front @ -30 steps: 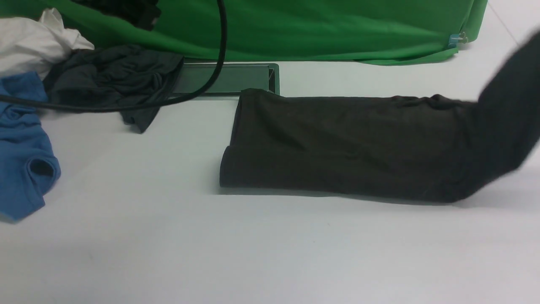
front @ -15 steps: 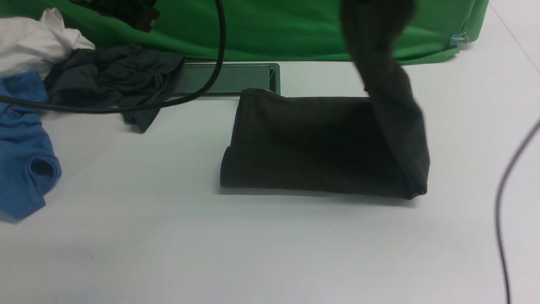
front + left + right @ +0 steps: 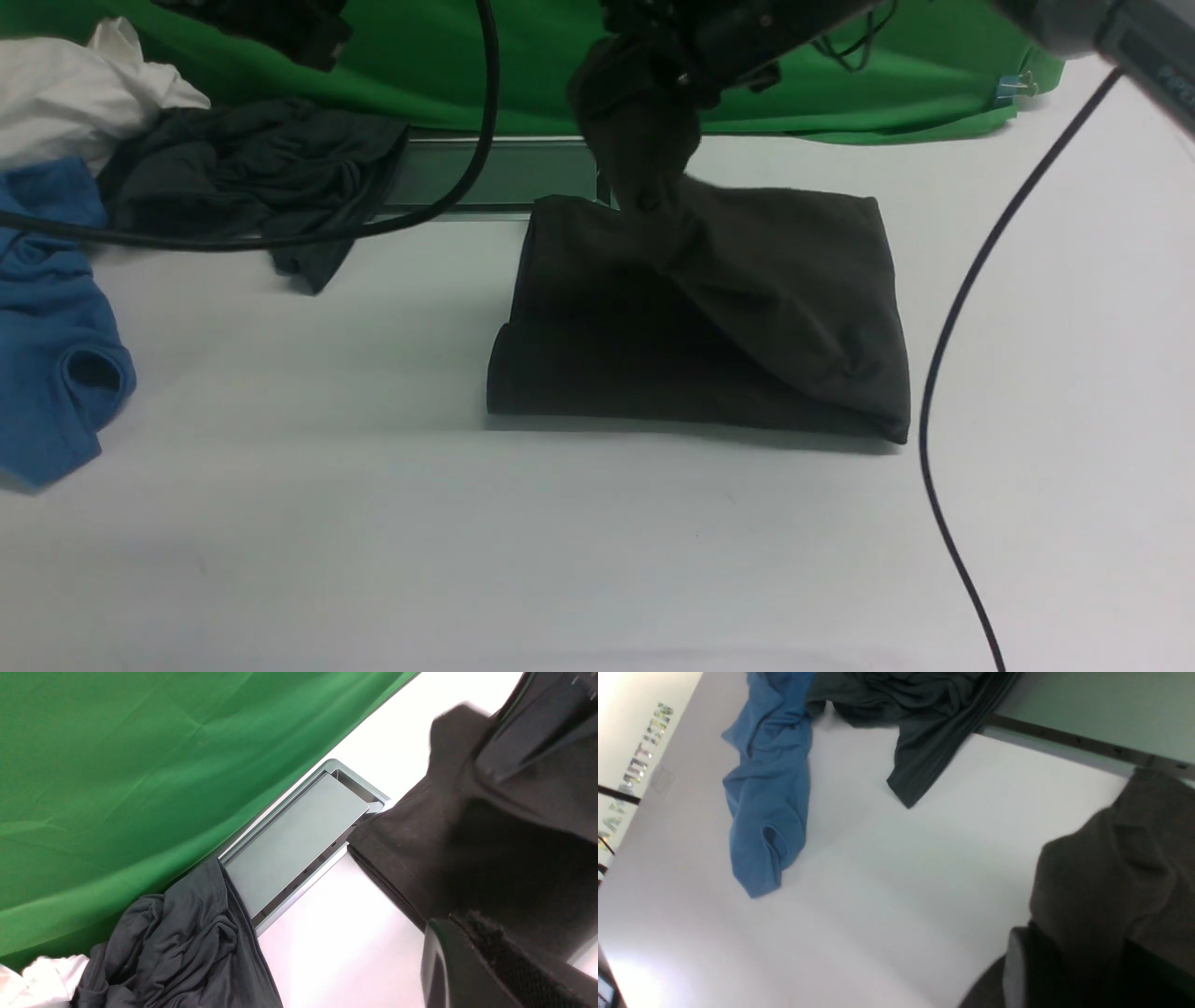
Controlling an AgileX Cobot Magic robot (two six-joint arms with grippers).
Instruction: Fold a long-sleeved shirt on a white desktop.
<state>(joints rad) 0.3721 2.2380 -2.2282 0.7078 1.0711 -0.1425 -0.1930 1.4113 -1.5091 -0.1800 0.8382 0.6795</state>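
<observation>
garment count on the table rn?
4. Long-sleeved shirt mid-table, being folded; dark grey garment, blue garment and white garment piled far left. More may be hidden in the pile.

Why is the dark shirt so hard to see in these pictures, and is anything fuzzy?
In the front view the long-sleeved shirt is nearly black, so its folds blend together, and it casts a thin shadow on the white desktop. In the left wrist view the raised cloth edge looks smeared. In the right wrist view the nearest cloth is soft, and one corner is washed out by bright light.
</observation>
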